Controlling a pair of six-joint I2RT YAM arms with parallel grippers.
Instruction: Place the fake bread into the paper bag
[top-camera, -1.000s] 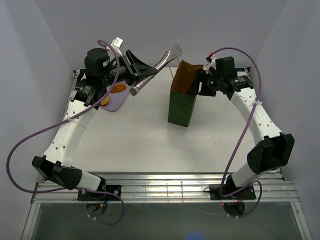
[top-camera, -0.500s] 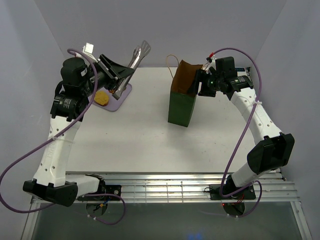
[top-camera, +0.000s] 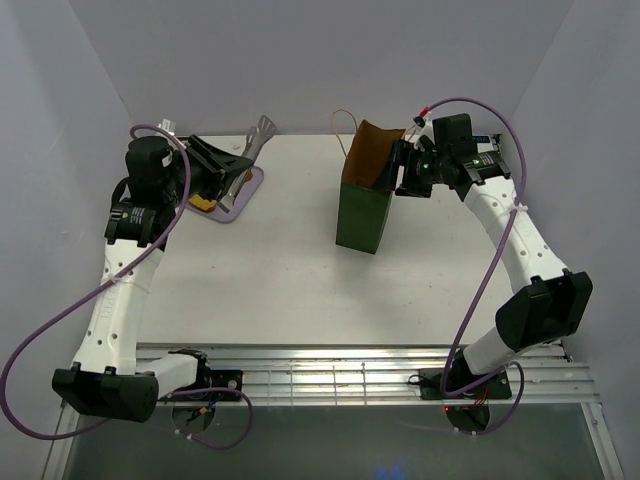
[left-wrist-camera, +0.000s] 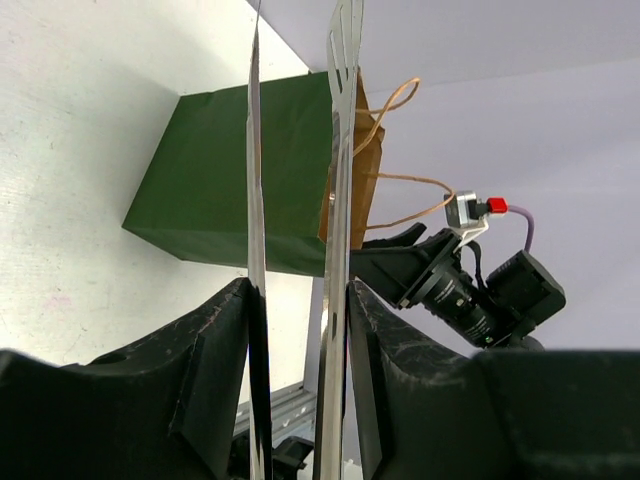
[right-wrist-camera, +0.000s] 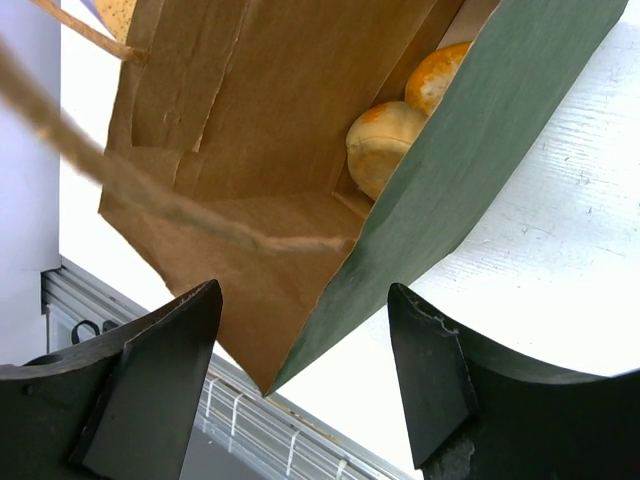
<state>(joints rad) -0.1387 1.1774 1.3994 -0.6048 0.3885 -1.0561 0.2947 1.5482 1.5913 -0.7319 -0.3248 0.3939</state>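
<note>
The dark green paper bag (top-camera: 362, 205) stands open on the white table. In the right wrist view its brown inside (right-wrist-camera: 250, 130) holds two golden pastries (right-wrist-camera: 385, 145). My right gripper (top-camera: 399, 168) is open, one jaw on each side of the bag's near wall (right-wrist-camera: 305, 290). My left gripper (top-camera: 230, 170) is shut on metal tongs (top-camera: 258, 130), which point up and toward the bag; their blades (left-wrist-camera: 340, 150) stand apart with nothing between them. One yellowish bread piece (top-camera: 203, 203) lies on the lilac tray (top-camera: 242, 198) under the left wrist. Another, orange-brown piece there is partly hidden behind the tongs.
The bag's string handle (top-camera: 342, 118) loops above its far edge. Grey walls close in the table at the back and sides. A metal rail (top-camera: 330, 375) runs along the near edge by the arm bases.
My left arm has swung left and down with the tongs, from near the bag's mouth to over the lilac tray. The right gripper and the bag have stayed put.
</note>
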